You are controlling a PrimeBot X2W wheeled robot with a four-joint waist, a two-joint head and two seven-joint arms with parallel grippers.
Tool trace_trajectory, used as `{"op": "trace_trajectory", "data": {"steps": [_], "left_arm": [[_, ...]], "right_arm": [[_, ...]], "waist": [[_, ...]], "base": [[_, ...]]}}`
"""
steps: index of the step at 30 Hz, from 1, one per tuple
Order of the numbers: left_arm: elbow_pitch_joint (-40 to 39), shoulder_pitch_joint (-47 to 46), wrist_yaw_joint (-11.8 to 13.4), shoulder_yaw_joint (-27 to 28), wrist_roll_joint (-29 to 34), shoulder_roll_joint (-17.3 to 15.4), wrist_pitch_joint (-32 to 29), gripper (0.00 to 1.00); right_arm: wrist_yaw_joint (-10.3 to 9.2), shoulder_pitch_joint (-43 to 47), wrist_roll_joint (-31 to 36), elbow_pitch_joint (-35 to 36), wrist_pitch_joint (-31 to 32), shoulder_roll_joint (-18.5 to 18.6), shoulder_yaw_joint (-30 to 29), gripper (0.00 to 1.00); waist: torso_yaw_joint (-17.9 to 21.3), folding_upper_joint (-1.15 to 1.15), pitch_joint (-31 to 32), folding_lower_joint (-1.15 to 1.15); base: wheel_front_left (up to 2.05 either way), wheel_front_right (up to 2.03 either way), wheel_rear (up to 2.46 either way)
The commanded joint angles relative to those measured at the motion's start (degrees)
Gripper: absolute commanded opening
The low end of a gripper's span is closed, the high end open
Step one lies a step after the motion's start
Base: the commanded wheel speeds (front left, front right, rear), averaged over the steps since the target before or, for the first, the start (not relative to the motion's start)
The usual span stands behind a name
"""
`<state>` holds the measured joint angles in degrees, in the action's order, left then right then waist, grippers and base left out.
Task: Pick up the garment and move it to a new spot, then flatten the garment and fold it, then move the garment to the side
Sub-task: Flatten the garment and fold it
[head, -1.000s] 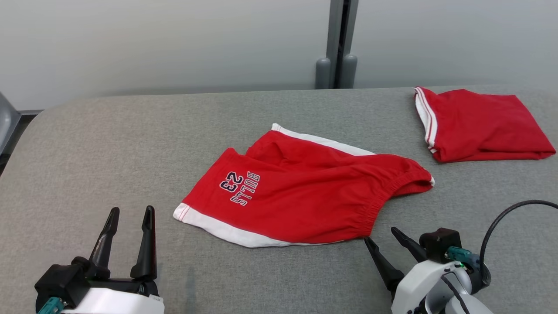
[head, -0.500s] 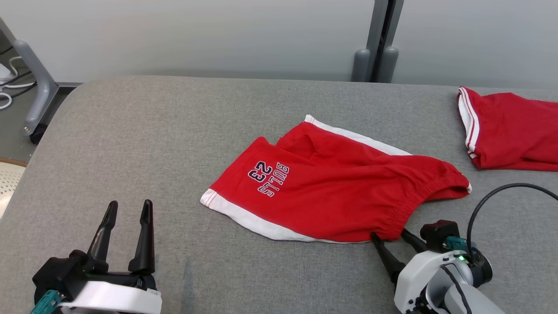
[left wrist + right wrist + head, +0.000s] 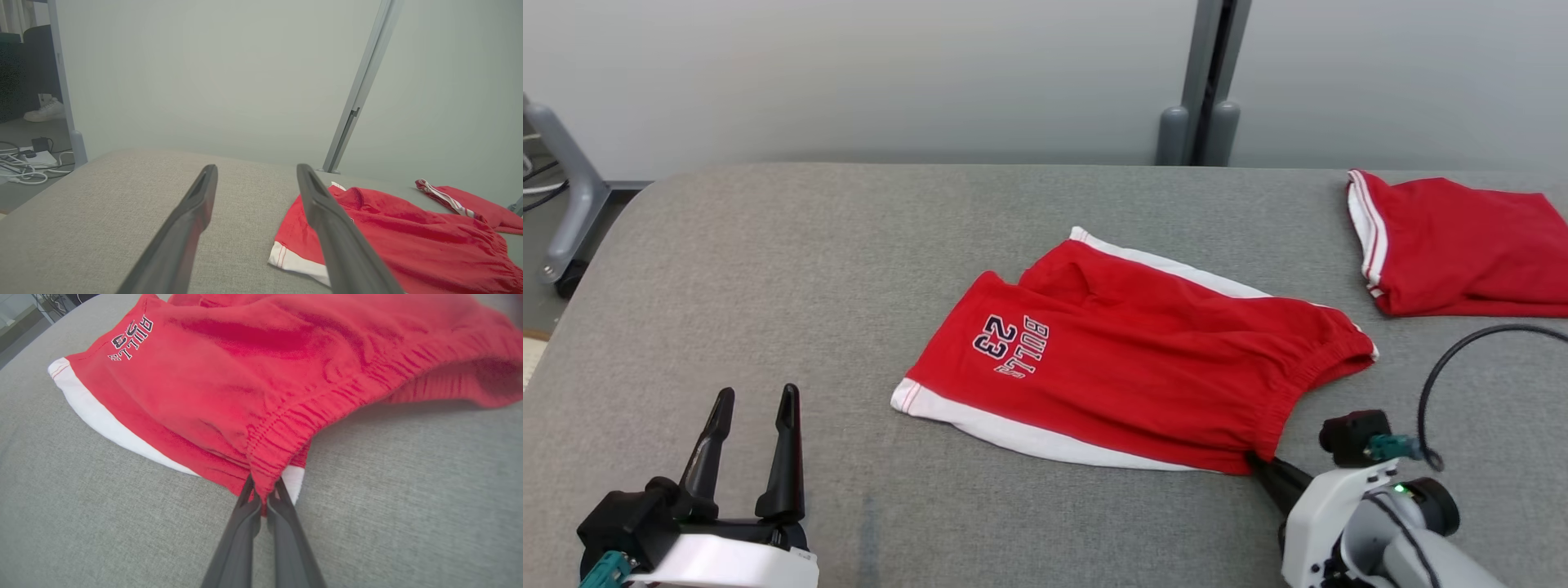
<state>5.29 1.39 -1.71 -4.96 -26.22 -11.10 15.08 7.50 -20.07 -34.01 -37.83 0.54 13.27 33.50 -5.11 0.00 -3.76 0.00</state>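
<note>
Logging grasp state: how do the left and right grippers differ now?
The left gripper stands open, fingers apart over bare table; the right gripper is shut. The left gripper holds nothing; the right gripper pinches the elastic waistband of the red shorts. Both have long dark fingers.

What I can read from my station sits on the red shorts [image 3: 1127,384]: the word "BULLS" with the number "23" next to it, in dark characters edged with white, printed on the red cloth of one leg a little above its white hem [image 3: 980,420]. In my head view this lettering [image 3: 1011,347] stands sideways and slanted, the number lying to the left of the word. My right wrist view shows the same print, small, tilted and upside down, near the upper left corner.
</note>
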Motion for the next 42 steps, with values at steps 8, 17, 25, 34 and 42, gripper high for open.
{"op": "trace_trajectory", "data": {"steps": [8, 17, 25, 34, 42], "left_arm": [[0.26, 0.2, -0.3, 0.01, 0.74, 0.2, 0.02, 1.0], [0.71, -0.23, -0.27, -0.32, 0.7, 0.2, 0.02, 1.0], [1.23, -0.82, -0.39, -0.68, 0.58, 0.02, 0.02, 1.0], [0.82, -0.11, 0.46, -0.86, 0.87, -0.27, -0.14, 1.0], [-0.07, 0.11, 0.85, -0.83, 0.8, -0.89, -0.41, 1.0]], "right_arm": [[0.0, 4.19, -9.01, 12.68, 16.2, 6.62, -3.53, 0.0], [0.0, 12.46, -9.88, 23.26, 34.44, 9.15, -16.2, 0.0], [0.0, 16.1, -0.99, 27.19, 37.22, 2.81, -25.53, 1.0], [0.0, 17.74, 4.52, 33.85, 31.9, -1.67, -30.73, 1.0], [0.01, 15.9, 9.96, 40.28, 17.13, -1.92, -33.64, 1.0]], "waist": [[2.96, 0.0, 0.76, 0.0], [3.41, 0.0, 0.39, 0.0], [3.36, 0.0, 0.13, 0.0], [5.82, 0.0, 1.42, 0.0], [7.9, 0.0, 2.01, 0.0]], "base": [[0.0, 0.0, 0.0], [0.0, 0.0, 0.0], [0.0, 0.0, 0.0], [0.0, 0.0, 0.0], [0.0, 0.0, 0.0]]}}
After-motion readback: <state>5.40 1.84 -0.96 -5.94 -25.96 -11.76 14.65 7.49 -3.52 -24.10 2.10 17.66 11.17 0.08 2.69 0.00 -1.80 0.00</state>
